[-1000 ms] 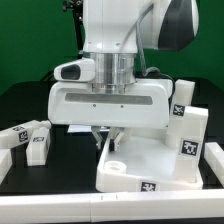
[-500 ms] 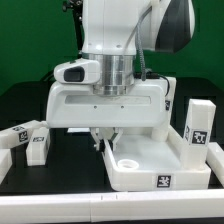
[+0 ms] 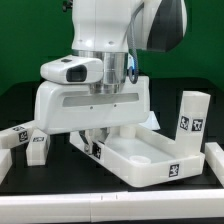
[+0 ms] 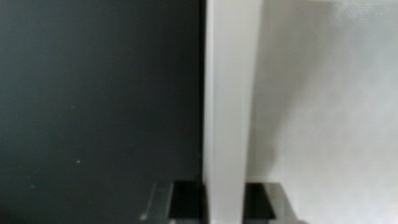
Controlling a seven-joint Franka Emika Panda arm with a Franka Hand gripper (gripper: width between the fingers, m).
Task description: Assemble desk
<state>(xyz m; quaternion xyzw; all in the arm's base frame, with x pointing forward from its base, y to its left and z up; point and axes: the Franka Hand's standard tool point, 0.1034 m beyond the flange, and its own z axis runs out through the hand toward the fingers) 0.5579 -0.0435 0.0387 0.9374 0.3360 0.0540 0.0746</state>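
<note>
gripper (image 3: pixel 101 141) narrow, I read it as pinching the rim wall of desk top (image 3: pixel 160 158) | top rim-up on table (image 3: pixel 55 172) under gripper | upright leg (image 3: pixel 192 122) at corner away from gripper | loose legs (image 3: pixel 28 140) lying on gripper's side

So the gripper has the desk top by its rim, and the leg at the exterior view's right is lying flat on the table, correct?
Not quite. That leg stands upright, as the exterior view shows. The rest holds: the gripper has the desk top by its rim, which the wrist view shows between the fingers.
</note>
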